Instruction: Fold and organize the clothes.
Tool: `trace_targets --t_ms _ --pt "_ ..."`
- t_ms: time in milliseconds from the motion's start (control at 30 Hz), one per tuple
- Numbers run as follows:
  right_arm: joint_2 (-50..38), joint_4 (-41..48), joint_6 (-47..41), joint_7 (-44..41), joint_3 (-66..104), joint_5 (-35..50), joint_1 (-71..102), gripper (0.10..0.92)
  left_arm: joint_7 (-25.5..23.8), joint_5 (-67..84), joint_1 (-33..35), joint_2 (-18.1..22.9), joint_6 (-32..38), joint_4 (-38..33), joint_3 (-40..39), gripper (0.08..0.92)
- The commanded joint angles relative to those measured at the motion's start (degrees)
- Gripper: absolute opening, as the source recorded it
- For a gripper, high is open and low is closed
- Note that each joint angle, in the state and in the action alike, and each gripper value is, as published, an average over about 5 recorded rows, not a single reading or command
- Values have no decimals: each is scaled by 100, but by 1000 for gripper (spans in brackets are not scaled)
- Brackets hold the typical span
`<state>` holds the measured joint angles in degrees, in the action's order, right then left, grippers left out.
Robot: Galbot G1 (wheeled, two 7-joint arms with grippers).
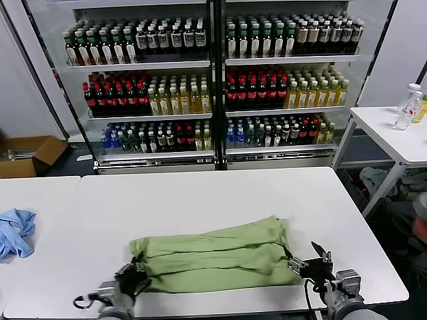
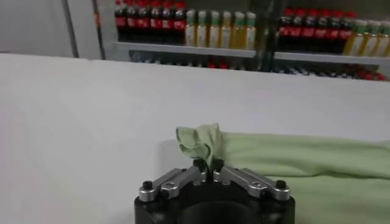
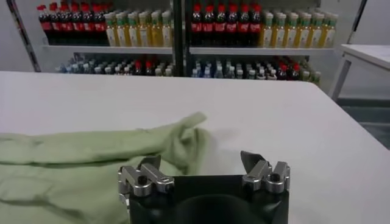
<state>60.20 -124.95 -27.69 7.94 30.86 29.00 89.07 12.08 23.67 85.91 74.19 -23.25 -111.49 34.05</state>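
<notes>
The light green shirt [image 1: 217, 258] lies folded lengthwise, rumpled, near the table's front edge.

left end effector [image 1: 133, 274] pinched closed, right end effector [image 1: 308, 262] spread wide, both low

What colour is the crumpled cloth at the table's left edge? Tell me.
Light blue. The cloth shows best in the head view, apart from the green shirt.
</notes>
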Motion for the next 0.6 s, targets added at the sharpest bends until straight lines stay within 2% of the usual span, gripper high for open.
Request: trace_targets --t_ms 33,133,233,333,400,500,600 --pt "-19 53 31 2 -30 92 -108 823 -422 822 -253 -1252 -14 125 2555 97" --pt "1 35 31 12 -65 96 -141 823 -440 1060 -296 -1619 -105 -113 2986 97" --pt "25 -18 18 23 -78 93 -130 823 -371 1626 -280 -1513 -320 -926 2710 97" --pt "40 -70 7 32 -54 87 -82 823 -178 2380 -360 -868 -602 -1884 1693 97" --pt "41 -101 5 33 -20 81 -38 823 -54 2723 -455 -320 -717 -2204 643 97" --pt "36 -141 6 31 41 75 29 823 35 2698 -602 368 -720 -2052 -792 97" --pt "35 -162 12 26 103 75 80 823 92 2451 -817 929 -646 -1437 -1775 97"
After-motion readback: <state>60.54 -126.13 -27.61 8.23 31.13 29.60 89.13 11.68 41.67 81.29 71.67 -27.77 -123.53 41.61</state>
